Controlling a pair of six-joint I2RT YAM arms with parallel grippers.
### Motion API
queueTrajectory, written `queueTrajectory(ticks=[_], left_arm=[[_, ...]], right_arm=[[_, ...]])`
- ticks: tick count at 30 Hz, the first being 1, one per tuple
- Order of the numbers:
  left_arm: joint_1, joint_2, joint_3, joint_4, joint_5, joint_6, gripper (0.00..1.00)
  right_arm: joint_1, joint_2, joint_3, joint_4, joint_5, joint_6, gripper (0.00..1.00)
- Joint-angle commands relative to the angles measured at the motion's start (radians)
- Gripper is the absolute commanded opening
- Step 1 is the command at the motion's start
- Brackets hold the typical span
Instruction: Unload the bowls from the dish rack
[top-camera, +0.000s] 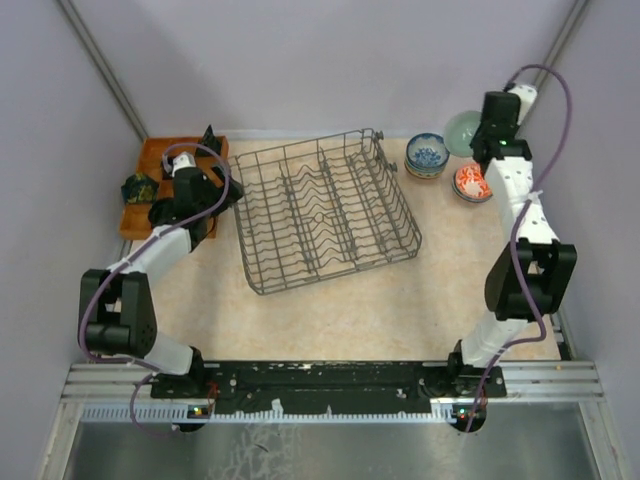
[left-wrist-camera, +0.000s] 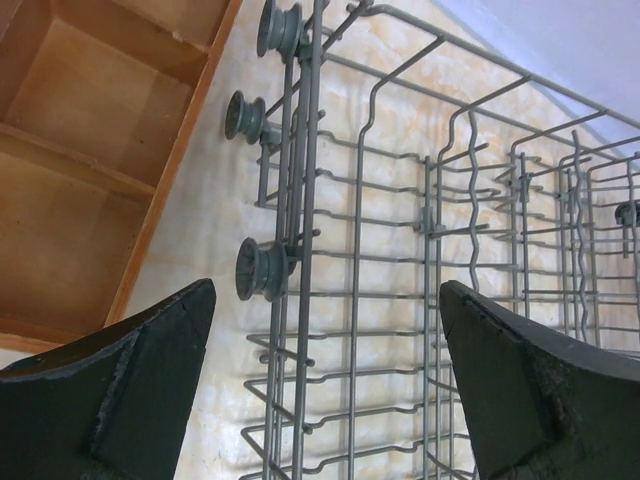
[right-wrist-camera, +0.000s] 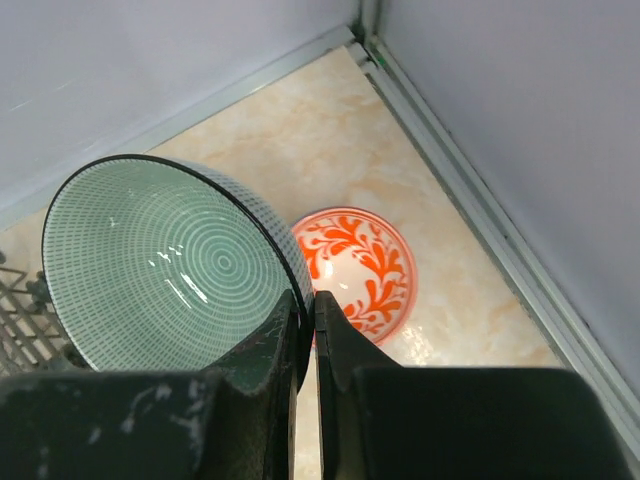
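The dish rack (top-camera: 325, 210) is a dark grey wire basket in the middle of the table, with no bowl showing in it. My right gripper (right-wrist-camera: 312, 310) is shut on the rim of a pale green bowl (right-wrist-camera: 170, 265), held tilted above the far right corner; the gripper (top-camera: 483, 141) and the bowl (top-camera: 460, 130) also show in the top view. A red-and-white bowl (right-wrist-camera: 360, 265) sits on the table just below it (top-camera: 471, 183). A blue-and-white bowl (top-camera: 427, 155) sits beside the rack's far right corner. My left gripper (left-wrist-camera: 325, 330) is open and empty over the rack's left side (left-wrist-camera: 430, 220).
An orange compartmented tray (top-camera: 150, 185) with dark objects stands at the far left, next to my left arm; its wooden compartments (left-wrist-camera: 90, 150) show in the left wrist view. Grey walls close in the back and the right side (right-wrist-camera: 480, 210).
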Motion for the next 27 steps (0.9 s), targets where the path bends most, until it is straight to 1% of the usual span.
queueTrajectory(ticks=[1, 6, 8, 10, 18, 27], left_arm=[[0.005, -0.029, 0.058, 0.01, -0.016, -0.008, 0.99], [0.005, -0.021, 0.084, 0.018, -0.003, -0.016, 0.99], [0.005, -0.019, 0.091, 0.023, 0.0, -0.02, 0.99], [0.005, -0.019, 0.096, 0.026, 0.004, -0.023, 0.99], [0.003, -0.04, 0.103, 0.025, 0.0, -0.024, 0.99], [0.003, -0.073, 0.102, 0.028, -0.007, -0.027, 0.99]], right_arm=[[-0.115, -0.089, -0.007, 0.028, -0.194, 0.108, 0.0], [-0.237, -0.073, -0.068, 0.055, -0.328, 0.152, 0.0], [-0.268, -0.072, -0.092, 0.075, -0.368, 0.166, 0.0], [-0.287, -0.032, -0.105, 0.084, -0.4, 0.172, 0.0], [-0.322, 0.02, -0.164, 0.143, -0.437, 0.196, 0.0], [-0.339, 0.077, -0.167, 0.167, -0.449, 0.21, 0.0]])
